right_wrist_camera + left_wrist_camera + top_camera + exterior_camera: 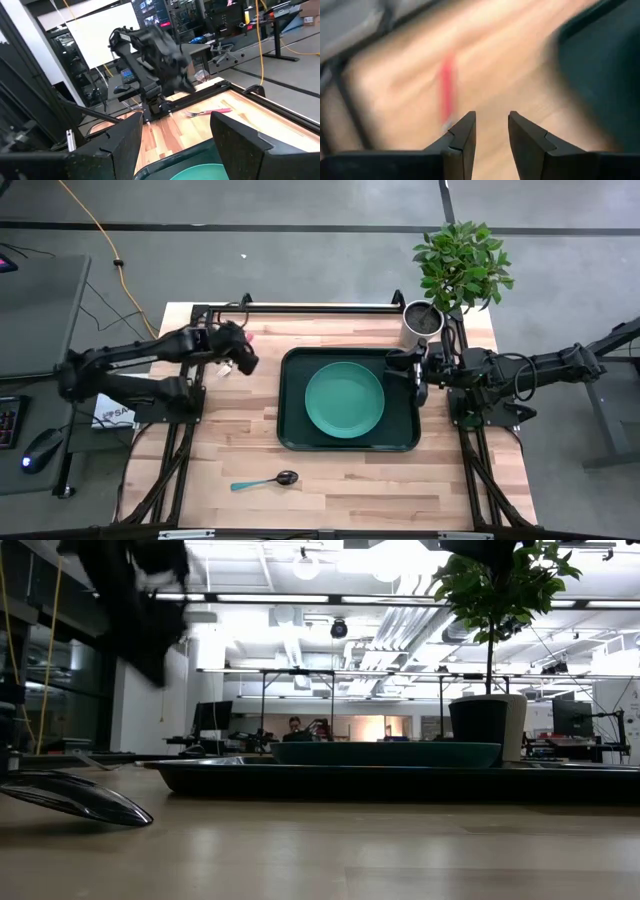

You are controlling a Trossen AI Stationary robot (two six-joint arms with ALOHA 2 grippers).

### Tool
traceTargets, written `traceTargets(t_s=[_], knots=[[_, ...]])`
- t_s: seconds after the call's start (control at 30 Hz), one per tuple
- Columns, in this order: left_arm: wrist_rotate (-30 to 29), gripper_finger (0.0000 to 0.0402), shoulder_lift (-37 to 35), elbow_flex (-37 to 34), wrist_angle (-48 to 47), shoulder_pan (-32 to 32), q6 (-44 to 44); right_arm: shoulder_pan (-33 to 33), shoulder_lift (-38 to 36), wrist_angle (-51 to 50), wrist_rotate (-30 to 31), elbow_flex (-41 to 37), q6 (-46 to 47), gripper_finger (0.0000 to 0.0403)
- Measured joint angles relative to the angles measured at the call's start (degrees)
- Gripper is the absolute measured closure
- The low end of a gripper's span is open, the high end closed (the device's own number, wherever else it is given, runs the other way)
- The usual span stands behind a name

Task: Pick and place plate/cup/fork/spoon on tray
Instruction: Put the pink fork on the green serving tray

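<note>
The teal plate (344,399) lies in the dark green tray (296,430) at mid table. A black cup (398,361) stands at the tray's far right corner, in front of the white plant pot in the low view (478,720). The pink-handled fork (210,112) lies on the wood far left of the tray. The teal-handled spoon (265,481) lies near the front edge. My left gripper (492,117) hovers open above the table just near the fork (448,85), slanting down, nothing between its fingers. My right gripper (175,125) waits open and level over the tray's right rim.
A potted plant in a white pot (422,322) stands at the far right, just behind the tray. Bare wood lies left of the tray and along the front edge around the spoon (75,795). Black frame rails run along the table's far edge (310,308).
</note>
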Motion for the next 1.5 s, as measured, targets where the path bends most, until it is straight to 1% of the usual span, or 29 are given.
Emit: traceTargets(t_s=[0.07, 0.13, 0.27, 0.47, 0.57, 0.67, 0.77, 0.9, 1.07, 1.13, 1.2, 1.33, 1.5], knots=[[0.24, 0.0303, 2.30, -1.82, -4.51, 3.30, -2.09, 0.00, 0.00, 0.00, 0.74, 0.00, -0.04, 0.0176], [1.36, 0.0303, 4.33, -4.05, -3.99, 5.93, -3.79, -0.01, 0.01, 0.01, 0.92, 0.00, -0.11, 0.0176], [3.38, 0.0303, 8.82, -8.18, 1.37, 9.74, -4.02, -0.02, 0.01, 0.01, 0.93, 0.00, -0.10, 0.0176], [2.68, 0.0303, 15.41, -10.65, 9.89, 13.89, -4.30, 0.00, 0.02, 0.00, 0.95, 0.00, -0.11, 0.0176], [3.17, 0.0303, 17.62, -10.63, 14.26, 15.21, -3.08, 0.00, 0.01, -0.03, 0.95, 0.00, -0.13, 0.0176], [4.87, 0.0303, 19.63, -10.63, 17.08, 16.49, -2.94, -0.02, 0.00, -0.03, 0.95, 0.00, -0.04, 0.0176], [6.14, 0.0303, 21.63, -10.63, 16.47, 17.53, -2.09, -0.01, 0.01, -0.03, 0.94, 0.00, -0.11, 0.0176], [4.81, 0.0303, 23.34, -10.57, 16.07, 17.79, -2.13, -0.01, 0.01, -0.52, 0.90, 0.00, -0.13, 0.0176], [4.90, 0.0303, 24.48, -10.46, 16.78, 17.79, -0.89, 0.00, 0.02, -0.59, 0.86, 0.00, -0.13, 0.0176], [4.99, 0.0310, 24.57, -10.46, 16.83, 17.77, 0.74, -0.01, 0.02, -0.59, 0.82, 0.00, -0.13, 0.0176], [5.28, 0.0327, 24.57, -10.46, 16.83, 17.75, 1.60, -0.02, 0.01, -0.59, 0.78, 0.00, -0.07, 0.0176], [5.78, 0.0385, 24.54, -10.48, 17.13, 17.75, 2.30, -0.02, 0.02, -0.64, 0.76, 0.00, -0.09, 0.0176], [7.15, 0.0391, 22.26, -10.71, 17.04, 17.36, 2.75, -0.02, 0.00, -0.64, 0.71, 0.00, -0.02, 0.0176]])
